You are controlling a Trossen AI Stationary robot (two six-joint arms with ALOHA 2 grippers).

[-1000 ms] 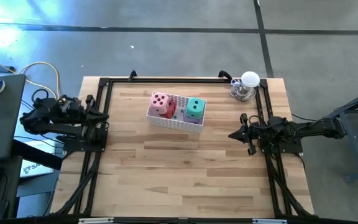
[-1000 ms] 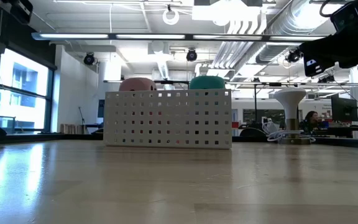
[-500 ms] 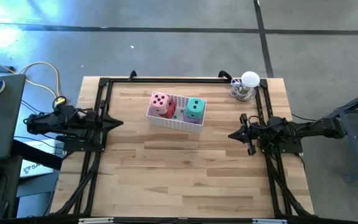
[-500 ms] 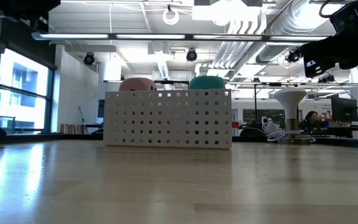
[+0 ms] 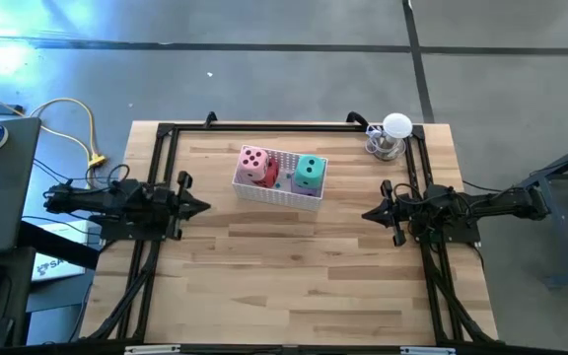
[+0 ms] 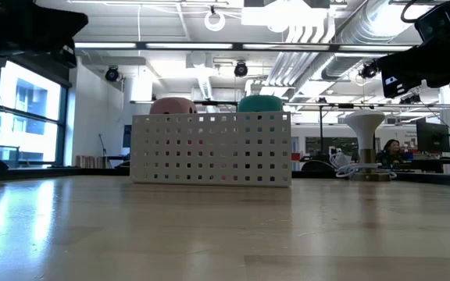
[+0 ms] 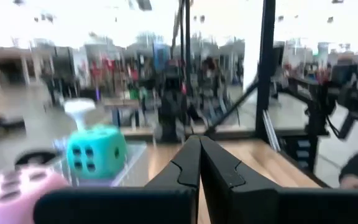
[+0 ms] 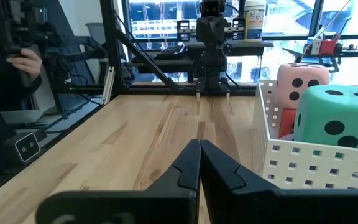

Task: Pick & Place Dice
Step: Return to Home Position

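Observation:
A white perforated basket (image 5: 279, 190) stands on the table's far middle part. In it sit a pink die (image 5: 254, 165) and a green die (image 5: 310, 171), with a red die (image 5: 272, 178) wedged between them and a strip of purple (image 5: 310, 192) below the green one. In the low view only the pink top (image 6: 172, 105) and the green top (image 6: 260, 102) rise above the basket wall (image 6: 212, 148). My left gripper (image 5: 205, 207) is shut, over the table's left part, left of the basket. My right gripper (image 5: 366, 213) is shut, over the right part, right of the basket. Neither holds anything.
A white dome-topped object (image 5: 392, 136) stands at the table's far right corner. Black frame rails (image 5: 156, 247) run along the table's left, right and far sides. A person's hand (image 8: 23, 62) shows beyond the table in the right wrist view. Bare wood (image 5: 284, 266) lies near of the basket.
My left arm has unfolded from beyond the table's left edge and reached toward the right, so its shut gripper now points over the table's left part toward the basket. My right arm, the basket and the dice have kept still.

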